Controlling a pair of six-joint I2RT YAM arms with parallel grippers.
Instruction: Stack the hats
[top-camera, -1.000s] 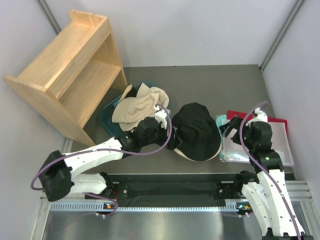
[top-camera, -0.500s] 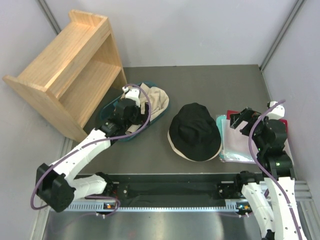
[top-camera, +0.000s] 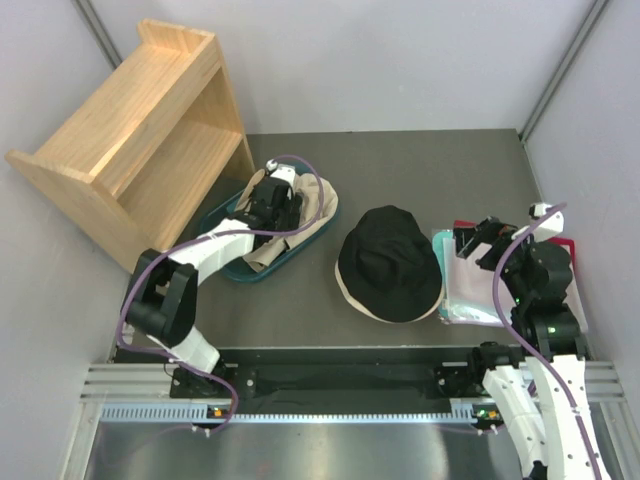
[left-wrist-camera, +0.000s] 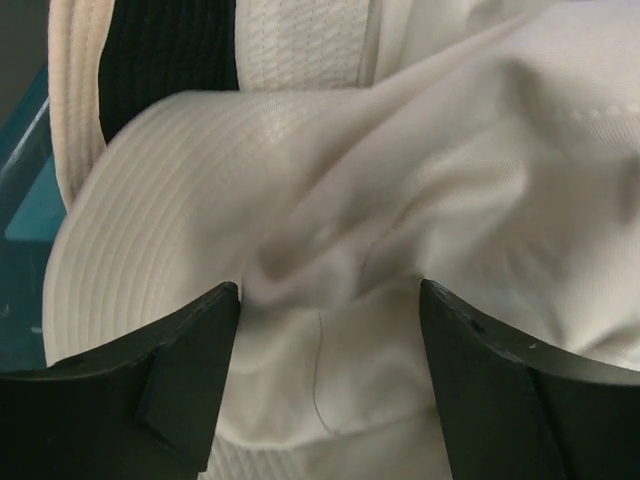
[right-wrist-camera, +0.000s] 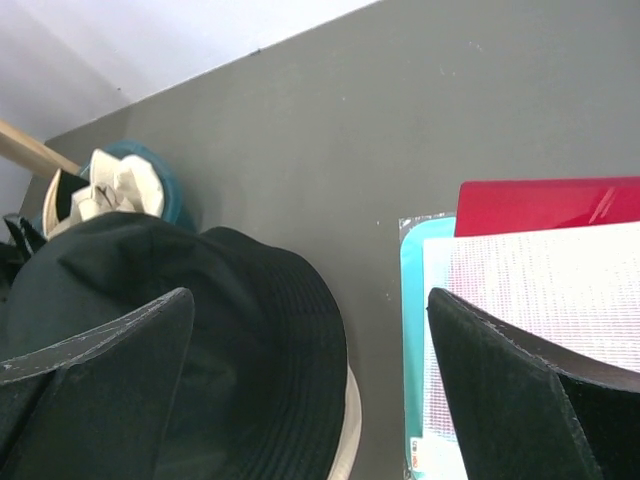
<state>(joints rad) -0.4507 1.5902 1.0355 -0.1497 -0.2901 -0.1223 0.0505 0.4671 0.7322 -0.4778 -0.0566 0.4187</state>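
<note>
Cream hats (top-camera: 312, 206) lie crumpled in a teal tub (top-camera: 262, 275) at centre left. My left gripper (top-camera: 272, 203) is down in that pile. In the left wrist view its jaws stand apart on either side of a raised fold of a cream hat (left-wrist-camera: 330, 210), and the left gripper (left-wrist-camera: 328, 290) is open. A black hat (top-camera: 390, 262) with a cream brim edge rests crown up on the table's middle. My right gripper (top-camera: 470, 240) hovers open beside it, over the gap between the black hat (right-wrist-camera: 200, 330) and a stack of sheets.
A wooden shelf unit (top-camera: 140, 130) lies tilted at the far left behind the tub. A red folder (top-camera: 560, 245) and a teal-edged white sheet (right-wrist-camera: 540, 290) lie flat at the right under my right arm. Grey walls close off the back and sides.
My left arm has swung from the black hat back to the tub and sunk into the cream hats, its jaws narrowing a little. The right arm drew slightly to the right.
</note>
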